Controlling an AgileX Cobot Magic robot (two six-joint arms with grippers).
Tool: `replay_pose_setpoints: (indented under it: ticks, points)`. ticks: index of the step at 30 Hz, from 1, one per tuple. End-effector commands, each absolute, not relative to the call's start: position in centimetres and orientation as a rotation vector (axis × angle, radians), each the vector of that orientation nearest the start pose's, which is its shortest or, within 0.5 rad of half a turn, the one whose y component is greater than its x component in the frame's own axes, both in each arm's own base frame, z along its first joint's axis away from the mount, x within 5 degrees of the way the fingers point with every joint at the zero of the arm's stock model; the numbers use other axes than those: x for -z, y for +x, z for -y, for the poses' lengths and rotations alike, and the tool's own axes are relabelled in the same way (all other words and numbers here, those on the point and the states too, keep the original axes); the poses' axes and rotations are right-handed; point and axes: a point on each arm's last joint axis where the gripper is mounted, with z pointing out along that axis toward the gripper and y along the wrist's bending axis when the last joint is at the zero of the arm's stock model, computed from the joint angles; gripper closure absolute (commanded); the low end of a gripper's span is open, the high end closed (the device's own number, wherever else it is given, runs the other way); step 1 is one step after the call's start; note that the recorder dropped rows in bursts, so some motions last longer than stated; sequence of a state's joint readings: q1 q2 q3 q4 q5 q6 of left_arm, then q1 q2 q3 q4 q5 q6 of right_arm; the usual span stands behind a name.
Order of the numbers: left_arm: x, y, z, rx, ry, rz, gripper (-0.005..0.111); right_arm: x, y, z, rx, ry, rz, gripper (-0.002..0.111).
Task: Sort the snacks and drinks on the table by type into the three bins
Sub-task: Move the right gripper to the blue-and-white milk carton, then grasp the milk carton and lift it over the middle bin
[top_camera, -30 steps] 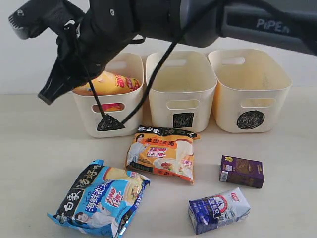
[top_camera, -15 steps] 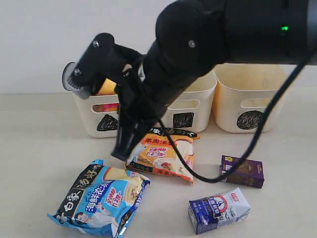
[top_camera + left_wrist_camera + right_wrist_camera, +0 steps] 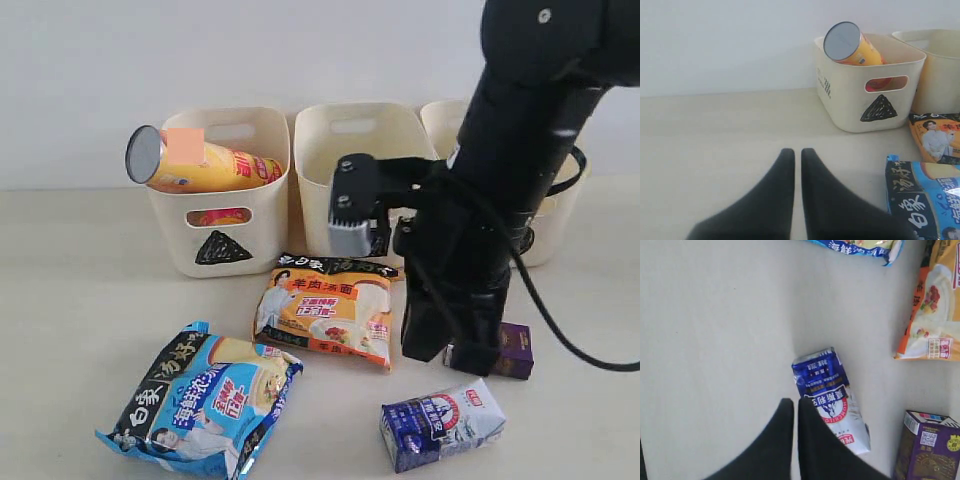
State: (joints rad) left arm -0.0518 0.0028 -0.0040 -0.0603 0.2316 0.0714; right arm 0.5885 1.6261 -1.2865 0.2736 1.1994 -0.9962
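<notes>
1. The yellow chip tube [image 3: 200, 165] is lying aslant in the triangle bin [image 3: 190, 255], its end poking over the rim. Something pink is showing through the handle slot, so chips seem to be collecting there.
2. The square bin [image 3: 320, 215] and circle bin [image 3: 558, 235] are looking unfilled, as far as the exterior view shows.
3. Four items are waiting on the bench [image 3: 80, 300]: the orange-white noodle bag [image 3: 325, 310], the blue-white noodle bag [image 3: 205, 400], the purple box [image 3: 512, 350] and the blue-white carton [image 3: 440, 425].
4. The right tool [image 3: 796, 402] is hanging over the bench with its jaws pressed narrow and holding nothing. It is pointing down beside the carton and partly covering the purple box in the exterior view.
5. It is probably lining up on one of these two drinks; I cannot tell which. The jaws will need widening first.
6. The left tool [image 3: 796, 152] is sitting low over bare bench, jaws together and empty, well apart from the bins, likely leaving the right arm room.
</notes>
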Motion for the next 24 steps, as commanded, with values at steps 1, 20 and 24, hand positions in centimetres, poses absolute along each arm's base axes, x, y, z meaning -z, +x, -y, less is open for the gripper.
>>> replay_pose_setpoints:
  ticks: [1, 20, 24]
  points:
    - [-19.2, 5.5, 0.4, 0.046, 0.062, -1.715, 0.102, -27.7, 25.5, -18.0, -0.441, -2.015, -2.108, 0.108]
    - [-19.2, 5.5, 0.4, 0.046, 0.062, -1.715, 0.102, -19.7, 24.1, -16.3, -0.246, -2.211, -1.834, 0.022]
    - [-19.2, 5.5, 0.4, 0.046, 0.062, -1.715, 0.102, -19.3, 23.9, -16.2, -0.232, -2.226, -1.806, 0.022]
